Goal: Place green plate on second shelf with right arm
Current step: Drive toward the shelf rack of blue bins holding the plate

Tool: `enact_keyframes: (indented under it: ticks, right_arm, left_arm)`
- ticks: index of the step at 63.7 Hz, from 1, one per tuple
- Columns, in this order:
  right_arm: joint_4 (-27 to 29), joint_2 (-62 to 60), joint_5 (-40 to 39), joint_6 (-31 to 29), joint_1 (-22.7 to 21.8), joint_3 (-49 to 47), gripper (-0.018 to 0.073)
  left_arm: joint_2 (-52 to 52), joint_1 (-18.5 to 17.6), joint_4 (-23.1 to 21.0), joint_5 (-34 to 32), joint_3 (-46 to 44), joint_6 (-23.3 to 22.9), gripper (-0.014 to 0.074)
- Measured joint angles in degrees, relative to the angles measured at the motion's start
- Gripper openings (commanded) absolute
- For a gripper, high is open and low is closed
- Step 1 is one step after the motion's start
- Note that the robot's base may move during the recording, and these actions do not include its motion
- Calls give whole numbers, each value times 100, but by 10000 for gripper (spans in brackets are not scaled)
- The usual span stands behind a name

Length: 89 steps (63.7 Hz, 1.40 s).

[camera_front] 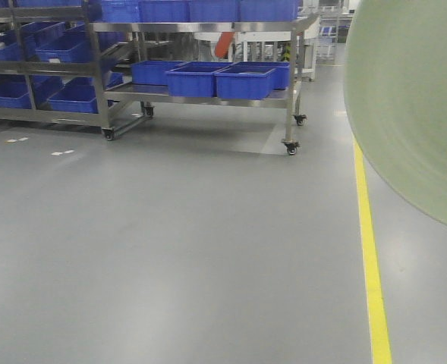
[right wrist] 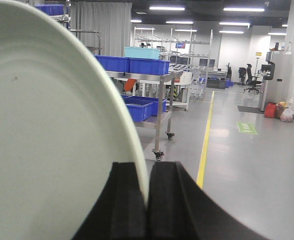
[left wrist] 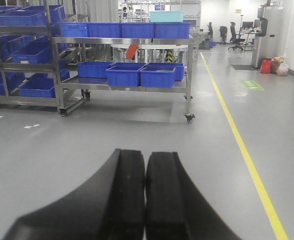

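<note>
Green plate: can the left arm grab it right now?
Probably not as it stands. The left gripper is shut and its camera shows no plate, while the right gripper pinches the green plate by its rim.

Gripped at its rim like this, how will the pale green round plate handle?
Probably stiff: the pale green round plate shows no sag held on edge. Its smooth face may slip or pivot, since the right gripper's fingers pinch only the rim.

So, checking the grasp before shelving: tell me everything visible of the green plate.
The green plate is round, pale sage green and matte, with faint concentric rings and a low rim. It stands on edge in the air, its rim pinched between the black fingers of the right end effector; nothing else visibly touches it.
</note>
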Motion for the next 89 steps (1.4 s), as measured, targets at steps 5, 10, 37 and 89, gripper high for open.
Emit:
enact_keyframes:
  ticks: [5, 10, 37, 89]
  right_arm:
    - [0, 0, 0, 0, 0, 0, 56]
    - [0, 0, 0, 0, 0, 0, 56]
    - [0, 0, 0, 0, 0, 0, 56]
    - [0, 0, -11, 0, 0, 0, 56]
  left_arm:
    - [0, 0, 0, 0, 0, 0, 130]
    - [0, 0, 0, 0, 0, 0, 130]
    - [0, 0, 0, 0, 0, 0, 130]
    - [0, 0, 0, -2, 0, 0, 130]
